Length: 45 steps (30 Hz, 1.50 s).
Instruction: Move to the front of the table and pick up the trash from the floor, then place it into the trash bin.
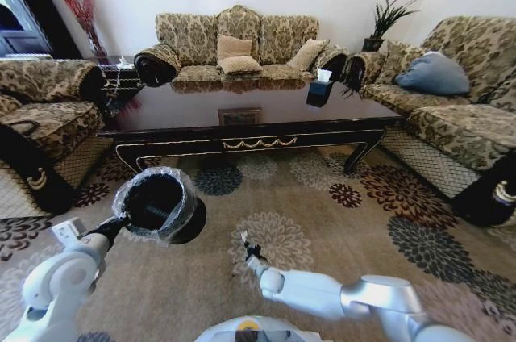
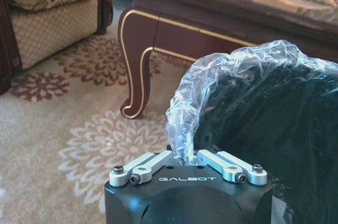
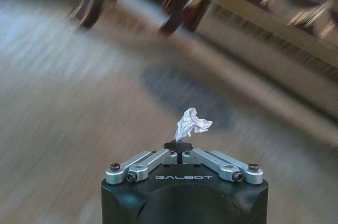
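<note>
a: starting at the right gripper (image 3: 180,149): fingers pinched fully together on a crumpled white paper scrap (image 3: 192,122), which sticks up past the tips. in the head view that gripper (image 1: 248,247) sits low center of the frame, just right of the bin, over the carpet.

b: and the left gripper (image 2: 188,156)?

a: also closed, clamped on the clear liner (image 2: 222,76) where it folds over the rim of the trash bin (image 1: 159,205). bin's lifted off the floor and tipped, mouth facing up toward the head cam, lower left of that frame. my guess is it's held like that so the right arm gets a short reach to drop the scrap in, instead of driving over to wherever a bin would stand.

b: so scrap isn't in yet?

a: nope, it's in the pinch, outside the rim. imo the drop is the step in hand.

b: what do the wrist cams add?

a: left wrist shows the grip is on liner plus rim edge, head view can't resolve that. also shows a curved leg (image 2: 136,65) of the table (image 1: 250,128) w/ gold trim, and the floor (image 1: 339,245) medallions. right wrist shows the scrap clearly; in head view it's a tiny speck. head view gives the layout tho: table across the middle, sofas round it, tissue box (image 1: 319,90) on top.
</note>
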Tool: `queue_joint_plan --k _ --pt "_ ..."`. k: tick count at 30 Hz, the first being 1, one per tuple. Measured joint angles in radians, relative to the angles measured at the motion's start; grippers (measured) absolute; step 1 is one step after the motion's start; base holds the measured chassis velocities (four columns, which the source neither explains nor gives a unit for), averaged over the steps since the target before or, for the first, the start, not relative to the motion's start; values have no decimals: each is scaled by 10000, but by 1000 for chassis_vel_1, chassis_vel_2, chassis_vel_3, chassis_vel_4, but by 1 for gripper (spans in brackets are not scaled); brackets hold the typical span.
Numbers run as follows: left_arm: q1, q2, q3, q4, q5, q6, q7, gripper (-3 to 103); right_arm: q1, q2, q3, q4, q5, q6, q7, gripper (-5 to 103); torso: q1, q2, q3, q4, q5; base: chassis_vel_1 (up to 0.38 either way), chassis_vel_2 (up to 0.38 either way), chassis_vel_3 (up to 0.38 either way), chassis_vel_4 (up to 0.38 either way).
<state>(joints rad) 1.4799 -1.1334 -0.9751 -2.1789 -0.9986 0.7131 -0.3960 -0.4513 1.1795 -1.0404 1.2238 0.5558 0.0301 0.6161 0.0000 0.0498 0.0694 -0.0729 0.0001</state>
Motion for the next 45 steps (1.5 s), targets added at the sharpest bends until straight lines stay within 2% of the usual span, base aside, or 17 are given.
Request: queue_joint_plan --k 2,3,4,5,6,8,9,13,19,26,33,34,36,37,40,42,45 --pt "-46 13 138 195 5 -16 8 2 659 -139 344 1028 726 -541 598 0 0 0 0 -1 -5 0 0 0 0" --pt "-46 13 138 195 5 -16 8 2 659 -139 344 1028 726 -541 598 0 0 0 0 -1 -5 0 0 0 0" --pt "-56 21 196 266 3 -22 29 2 915 -112 511 1424 1211 -785 914 0 0 0 0 -1 -4 0 0 0 0" --pt "-69 52 295 381 2 -32 56 2 1369 23 796 2030 2180 -1106 1447 0 0 0 0 -2 -3 0 0 0 0" --pt "-84 75 359 436 3 -35 65 2 1723 146 977 2393 2683 -1205 1735 0 0 0 0 2 -3 0 0 0 0" --pt "-120 115 469 502 -5 -35 72 2 2328 300 1130 2759 3059 -1143 1938 0 0 0 -1 4 -4 0 0 0 0" --pt "-120 115 469 502 -5 -35 72 2 2328 300 1130 2759 3059 -1143 1938 0 0 0 -1 4 -4 0 0 0 0" --pt "-288 157 777 553 -37 -36 77 2 3488 416 1057 3083 3038 -397 1796 0 0 0 -1 1 -3 0 0 0 0" --pt "-523 167 970 559 -61 -36 74 2 3875 410 972 4159 3257 331 1564 0 0 0 0 0 -3 0 0 0 0" --pt "-787 329 970 593 -160 -32 55 2 4128 1046 211 5431 3681 528 1854 0 0 0 -1 1 -3 0 0 0 0" --pt "-992 340 912 585 -308 -3 -2 2 4832 1618 -649 5397 3554 524 1792 0 0 0 -1 1 -3 0 0 0 0" --pt "-1025 340 867 564 -366 6 -10 2 4944 1731 -789 5262 3511 494 1789 -3 0 0 -2 1 -3 0 0 0 0" --pt "-1068 357 791 539 -468 12 -15 2 5037 1854 -946 5093 3460 416 1792 7 0 0 -1 1 -4 0 0 0 0" --pt "-1068 357 791 539 -468 12 -15 2 5037 1854 -946 5093 3460 416 1792 7 0 0 -1 1 -4 0 0 0 0" --pt "-1113 399 660 522 -620 14 -19 2 5091 1945 -1201 4943 3431 301 1791 22 0 0 -1 1 -3 0 0 0 0" --pt "-1113 406 623 516 -664 15 -21 2 5095 1949 -1267 4930 3381 292 1789 22 0 0 -1 1 -3 0 0 0 0" --pt "-1058 423 482 490 -803 17 -22 2 5113 1917 -1503 4997 3182 251 1812 38 0 0 -1 1 -2 0 0 0 0"
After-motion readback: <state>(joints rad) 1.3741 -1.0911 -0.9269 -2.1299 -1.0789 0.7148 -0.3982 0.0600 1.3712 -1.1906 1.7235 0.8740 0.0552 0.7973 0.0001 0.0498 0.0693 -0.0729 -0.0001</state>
